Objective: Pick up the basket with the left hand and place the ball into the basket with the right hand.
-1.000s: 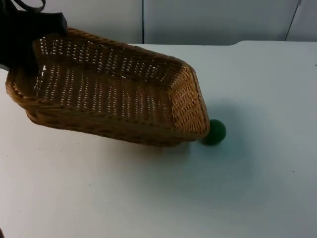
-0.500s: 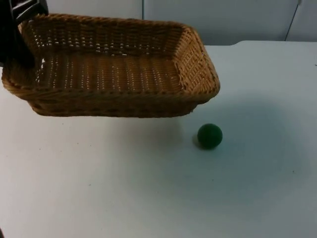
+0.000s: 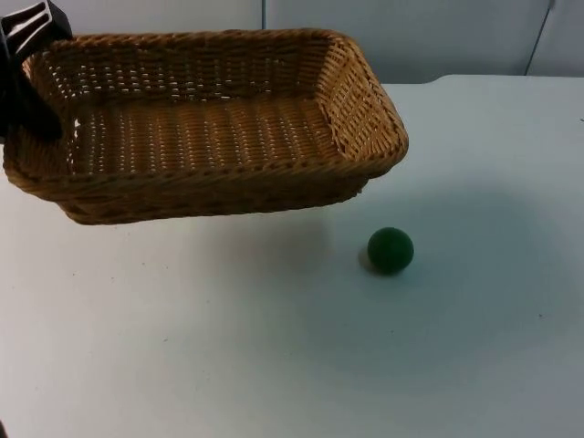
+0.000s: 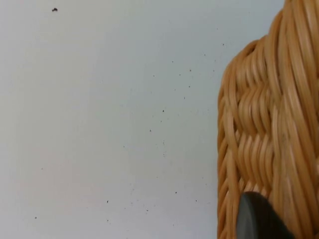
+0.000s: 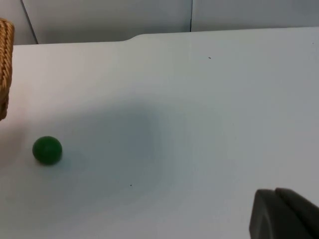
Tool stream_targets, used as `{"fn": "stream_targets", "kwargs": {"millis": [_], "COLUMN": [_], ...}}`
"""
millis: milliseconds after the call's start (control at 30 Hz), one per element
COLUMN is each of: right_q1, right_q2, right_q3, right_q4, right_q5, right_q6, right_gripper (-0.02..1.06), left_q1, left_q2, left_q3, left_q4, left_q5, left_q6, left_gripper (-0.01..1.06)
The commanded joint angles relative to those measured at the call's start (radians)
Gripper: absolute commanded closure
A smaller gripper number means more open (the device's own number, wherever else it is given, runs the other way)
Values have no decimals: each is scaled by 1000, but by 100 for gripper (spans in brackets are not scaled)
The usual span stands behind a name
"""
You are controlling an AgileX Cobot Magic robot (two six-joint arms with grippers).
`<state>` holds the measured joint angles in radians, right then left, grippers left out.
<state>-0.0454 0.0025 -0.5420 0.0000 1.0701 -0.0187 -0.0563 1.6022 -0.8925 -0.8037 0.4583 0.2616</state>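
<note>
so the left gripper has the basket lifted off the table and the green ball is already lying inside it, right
Not quite. The left gripper does hold the basket lifted off the table, but the green ball is not inside it. The top view shows the ball lying on the table, apart from the basket's right end; the right wrist view shows the same.

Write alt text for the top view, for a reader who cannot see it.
A wicker basket hangs lifted above a white table, gripped at its left end by the left gripper. It is empty, and a small green ball rests on the table, clear of the basket's right end.
</note>
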Motion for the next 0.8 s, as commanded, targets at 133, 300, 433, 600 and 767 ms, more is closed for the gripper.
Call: {"fn": "stream_targets", "kwargs": {"millis": [133,300,433,600,767], "right_q1": [-6,-6,-6,-6,-6], "right_q2": [-3,-3,-3,-3,-3], "right_q3": [4,4,4,4,4], "right_q4": [0,0,0,0,0], "right_q5": [-8,-8,-8,-8,-8], "right_q6": [-7,-7,-7,-7,-7], "right_gripper": [105,105,105,105,105], "left_q1": [4,4,4,4,4], "left_q2": [-15,-15,-15,-15,-15], "left_q3": [-1,-1,-1,-1,-1], "left_q4": [-39,-39,-39,-35,-35], "left_q5": [-10,-10,-10,-10,-10], "left_q6": [-2,-2,-2,-2,-2], "left_gripper": [105,105,105,105,105]}}
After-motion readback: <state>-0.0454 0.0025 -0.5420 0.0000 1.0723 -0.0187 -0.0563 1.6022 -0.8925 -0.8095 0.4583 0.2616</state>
